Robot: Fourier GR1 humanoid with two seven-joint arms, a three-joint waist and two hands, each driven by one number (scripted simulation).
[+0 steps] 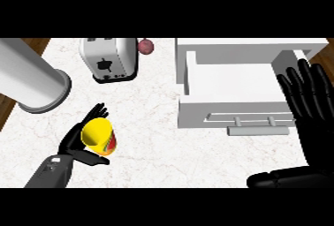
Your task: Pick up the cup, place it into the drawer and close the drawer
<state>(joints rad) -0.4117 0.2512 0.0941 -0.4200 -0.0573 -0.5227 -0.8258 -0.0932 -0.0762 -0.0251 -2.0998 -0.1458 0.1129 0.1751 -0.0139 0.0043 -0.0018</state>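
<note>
A yellow cup (98, 134) with a red band is at the lower left of the counter, its open mouth facing up. My left hand (77, 143) is open round it from the left and below, with the thumb under the cup. The white drawer (229, 84) stands pulled out at the upper right, its inside bare and its grey handle (257, 130) toward me. My right hand (306, 95) is open, fingers straight and pointing up, over the drawer's right edge.
A white toaster (109, 59) stands at the back centre, with a small reddish object (146, 46) beside it. A large grey cylinder (29, 77) lies at the far left. The wooden floor (6, 110) shows past the counter's left edge.
</note>
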